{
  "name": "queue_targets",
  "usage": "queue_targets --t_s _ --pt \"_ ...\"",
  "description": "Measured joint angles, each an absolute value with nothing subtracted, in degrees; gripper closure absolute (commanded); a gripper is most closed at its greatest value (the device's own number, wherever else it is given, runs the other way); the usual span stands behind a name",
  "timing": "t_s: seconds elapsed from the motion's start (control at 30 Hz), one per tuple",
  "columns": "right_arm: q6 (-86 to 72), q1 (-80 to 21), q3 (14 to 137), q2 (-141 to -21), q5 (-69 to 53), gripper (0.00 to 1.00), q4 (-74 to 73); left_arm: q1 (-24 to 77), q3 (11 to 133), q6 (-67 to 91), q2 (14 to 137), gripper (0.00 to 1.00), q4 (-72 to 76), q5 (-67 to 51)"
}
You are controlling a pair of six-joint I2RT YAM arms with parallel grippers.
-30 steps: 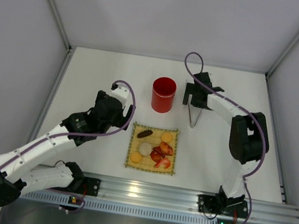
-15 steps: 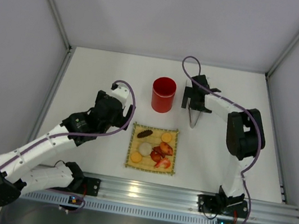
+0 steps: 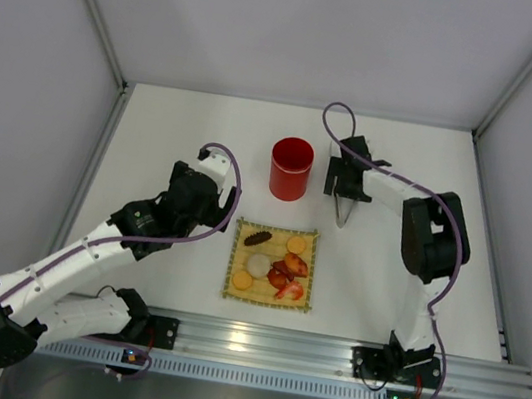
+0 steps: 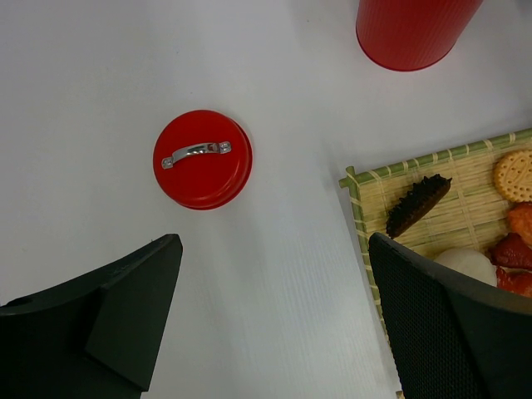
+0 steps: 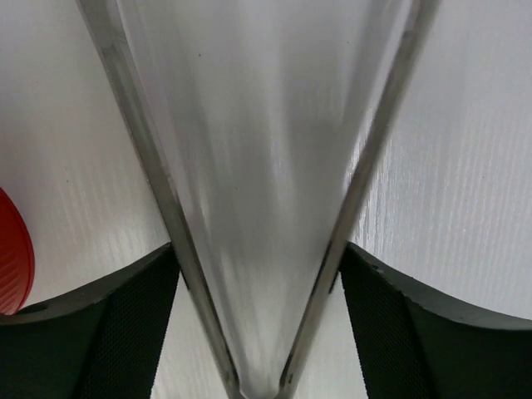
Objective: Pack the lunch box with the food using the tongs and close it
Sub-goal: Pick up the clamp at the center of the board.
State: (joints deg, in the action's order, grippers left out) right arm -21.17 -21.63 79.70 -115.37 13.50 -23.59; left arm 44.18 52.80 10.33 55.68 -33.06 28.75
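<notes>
The red lunch box stands open at mid table; its base also shows in the left wrist view. Its red lid with a silver handle lies flat on the table, ahead of my open, empty left gripper. The food lies on a bamboo mat: a dark brown piece, a round cracker, a white piece and red chunks. The silver tongs lie right of the lunch box. My right gripper straddles them near their joined end, a pad touching each arm.
The bamboo mat sits near the front rail between the two arm bases. White enclosure walls ring the table on the left, back and right. My left arm stretches diagonally across the left half.
The right gripper's jaws have closed in from wide open until they touch both arms of the tongs, and the right wrist has shifted slightly left. The left arm has not moved.
</notes>
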Motion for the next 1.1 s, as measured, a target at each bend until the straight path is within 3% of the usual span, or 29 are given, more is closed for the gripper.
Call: queue_targets --t_s 0.2,0.53,0.8,1.1 --pt "-21.0 -21.3 77.2 -114.1 13.9 0.43 -20.5 44.2 52.8 10.3 55.7 0.01 -33.0 28.7" --pt "-21.0 -21.2 72.3 -108.2 13.9 0.46 -21.3 44.2 52.8 10.3 55.8 0.01 -33.1 28.5" --pt "-21.0 -21.2 70.5 -95.7 14.2 0.46 -22.5 44.2 52.8 10.3 55.9 0.01 -33.1 28.4" --pt "-21.0 -21.5 64.2 -85.2 14.3 0.55 -25.6 44.2 52.8 10.3 55.9 0.01 -33.1 28.4"
